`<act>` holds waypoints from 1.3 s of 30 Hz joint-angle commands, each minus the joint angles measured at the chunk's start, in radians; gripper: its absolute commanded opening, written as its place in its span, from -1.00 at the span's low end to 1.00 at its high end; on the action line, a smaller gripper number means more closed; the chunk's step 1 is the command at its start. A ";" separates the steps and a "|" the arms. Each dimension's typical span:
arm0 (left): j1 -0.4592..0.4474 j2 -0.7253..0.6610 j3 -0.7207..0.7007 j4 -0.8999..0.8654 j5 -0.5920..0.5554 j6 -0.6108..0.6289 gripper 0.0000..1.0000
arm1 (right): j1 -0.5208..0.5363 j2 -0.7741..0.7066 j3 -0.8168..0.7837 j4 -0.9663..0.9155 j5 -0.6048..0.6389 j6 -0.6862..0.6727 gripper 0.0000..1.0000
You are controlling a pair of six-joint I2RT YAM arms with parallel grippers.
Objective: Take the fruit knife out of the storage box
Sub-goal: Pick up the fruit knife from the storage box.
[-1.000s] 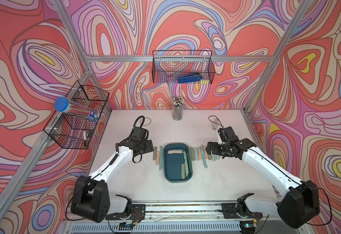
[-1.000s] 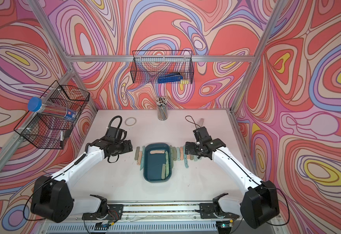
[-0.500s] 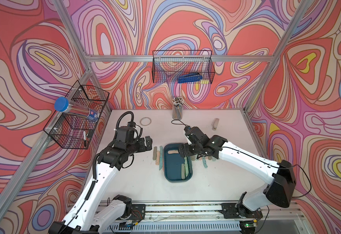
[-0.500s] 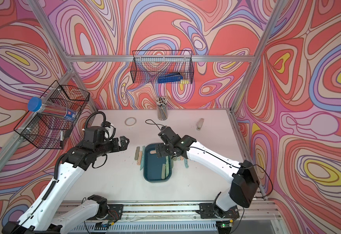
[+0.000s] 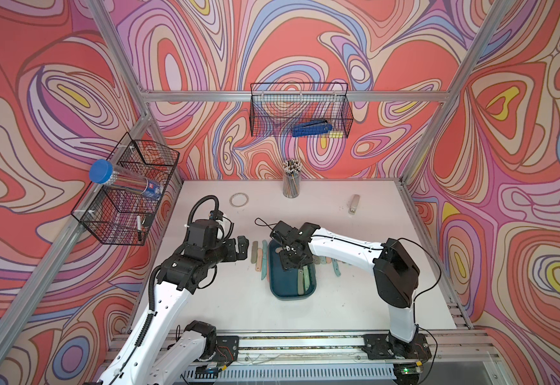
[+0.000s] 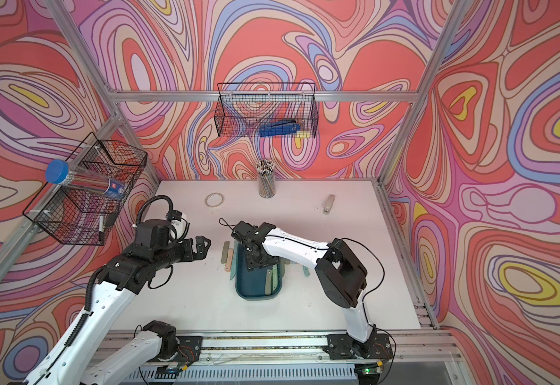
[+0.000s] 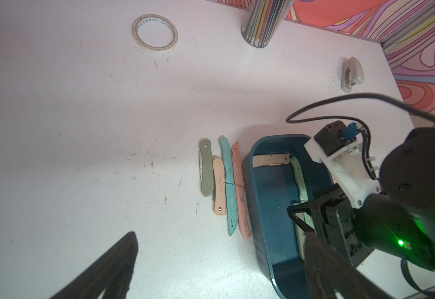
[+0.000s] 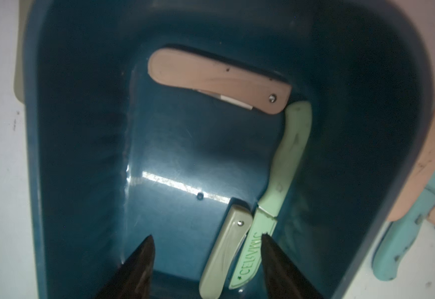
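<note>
Right gripper [image 8: 206,239] is down inside the storage box [image 5: 290,296] mid-table, fingers apart, nothing clamped. Pale green folding knife [image 8: 226,248] lies between the tips, mint knife [image 8: 286,165] beside it along the right wall, peach knife [image 8: 216,77] across the far end. Left gripper [image 5: 242,248] hovers left of the box, fingers wide apart and empty.

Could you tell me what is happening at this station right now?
The right gripper is down inside the storage box, jaws apart around a pale folded knife, nothing gripped yet. A peach knife and a mint knife lie in the box too. The left gripper hangs open and empty over the table beside it, where more knives lie.
</note>
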 commanded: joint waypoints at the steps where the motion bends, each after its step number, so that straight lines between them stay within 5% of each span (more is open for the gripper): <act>1: -0.003 -0.007 0.001 -0.002 0.013 0.016 0.99 | 0.046 -0.001 0.008 -0.091 -0.031 0.101 0.26; 7: -0.004 -0.005 -0.002 -0.001 0.032 0.013 0.99 | 0.062 -0.005 -0.077 -0.047 -0.073 0.182 0.09; 29: -0.004 -0.009 -0.008 0.009 0.031 0.011 0.99 | 0.047 0.089 -0.140 0.033 -0.102 0.214 0.03; 39: -0.004 0.003 -0.005 0.010 0.033 0.013 1.00 | 0.029 0.114 -0.078 0.132 -0.063 0.150 0.26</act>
